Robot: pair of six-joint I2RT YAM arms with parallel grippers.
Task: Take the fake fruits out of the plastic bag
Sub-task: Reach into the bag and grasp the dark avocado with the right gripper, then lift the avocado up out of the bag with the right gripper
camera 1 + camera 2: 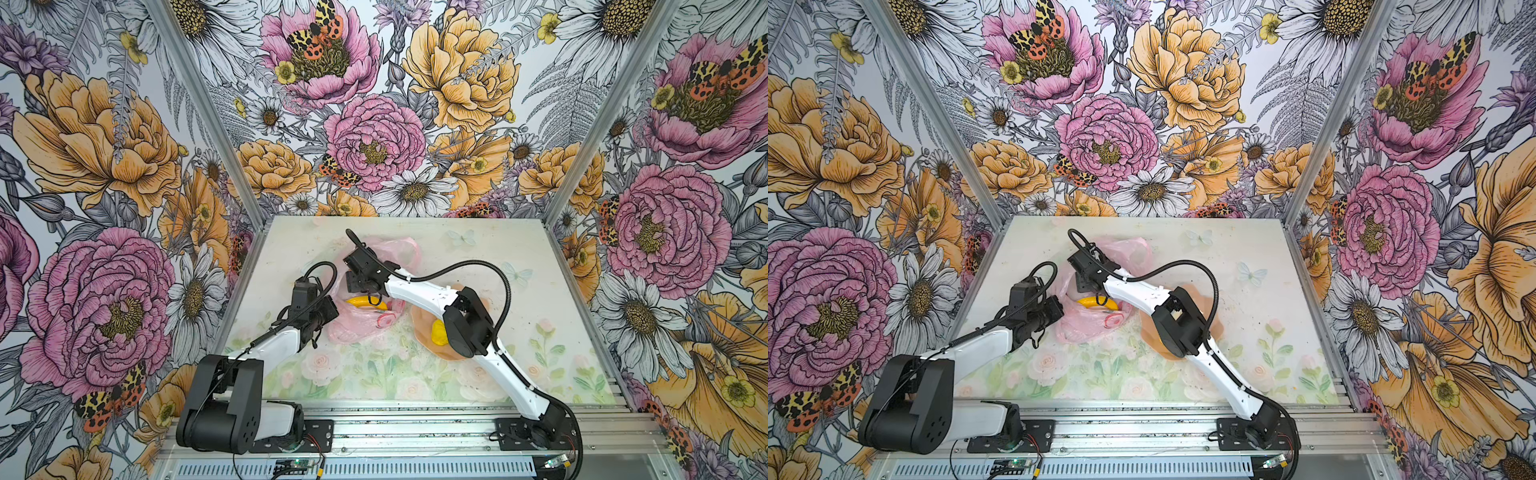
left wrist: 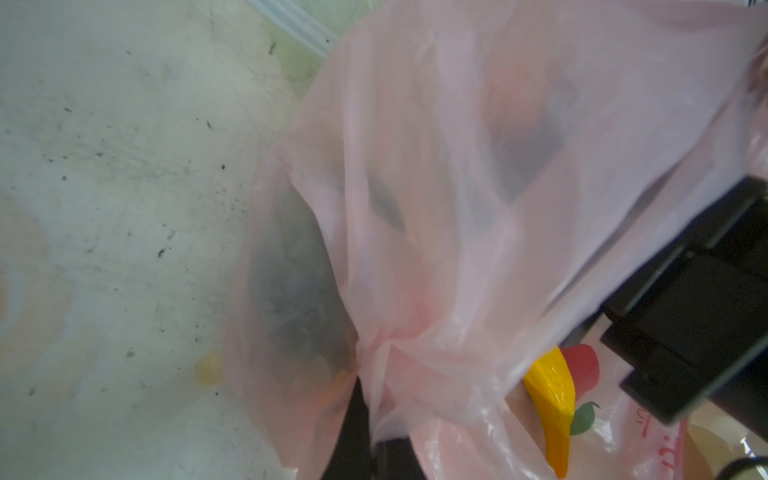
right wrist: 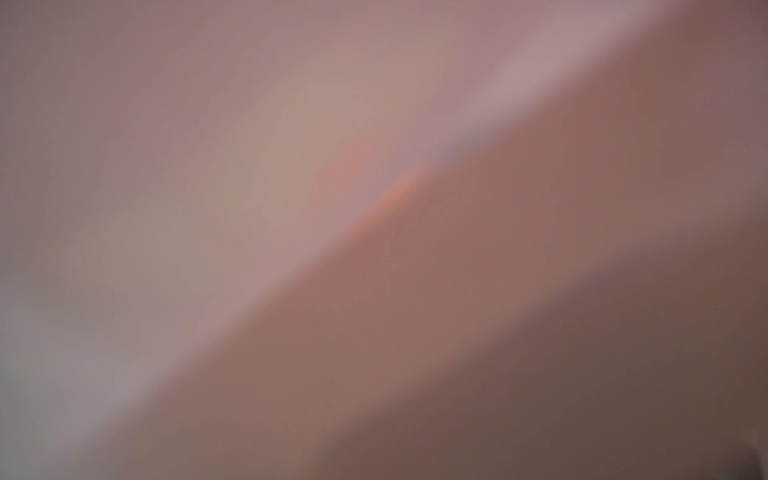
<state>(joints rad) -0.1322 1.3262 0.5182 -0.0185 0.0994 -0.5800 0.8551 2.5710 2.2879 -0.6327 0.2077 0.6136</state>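
Left wrist: crinkly pale-pink plastic bag (image 2: pixel 415 124)

A robot lab booth: flower-printed walls (image 1: pixel 104 166), aluminium frame (image 1: pixel 198 97), mounting rail (image 1: pixel 415 430).

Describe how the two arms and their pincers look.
The left arm and right arm match: white moulded link shells, black joint housings. A black corrugated cable runs along each. The left pincer is black.
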